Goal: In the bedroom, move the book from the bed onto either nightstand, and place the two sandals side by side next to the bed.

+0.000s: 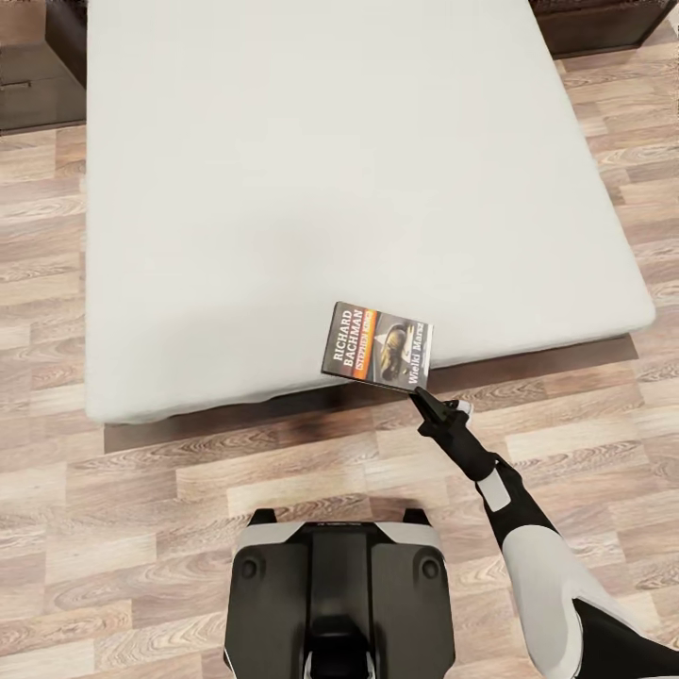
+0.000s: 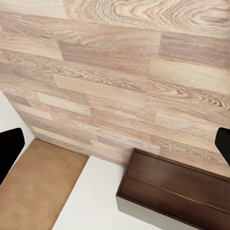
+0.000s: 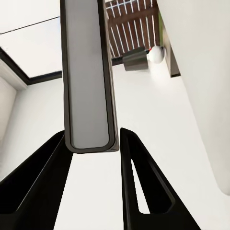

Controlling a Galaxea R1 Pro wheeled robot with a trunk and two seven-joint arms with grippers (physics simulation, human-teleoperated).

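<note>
The right gripper point(image 1: 422, 393) pinches the book point(image 1: 376, 344) by its lower edge, holding it over the bed point(image 1: 283, 189) near its foot, at one o'clock from the robot. The left gripper point(image 2: 115, 143) gapes wide above the floor point(image 2: 120, 72).

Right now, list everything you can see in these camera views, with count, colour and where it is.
bed: one, off-white bare mattress, filling the upper part of the head view.
book: one, dark cover with orange band and white RICHARD BACHMAN lettering, at the near edge of the bed, gripped at its lower corner; seen edge-on between the fingers in the right wrist view.
floor: light brown wood planks, around the bed.
dark wood furniture: dark brown pieces at the head view's upper left and upper right corners, beside the bed.
dark wood cabinet: one, reddish-brown, on the floor in the left wrist view.
robot base: black and white, bottom centre.
right gripper: black, shut on the book.
left gripper: black fingertips far apart, holding nothing.
</note>
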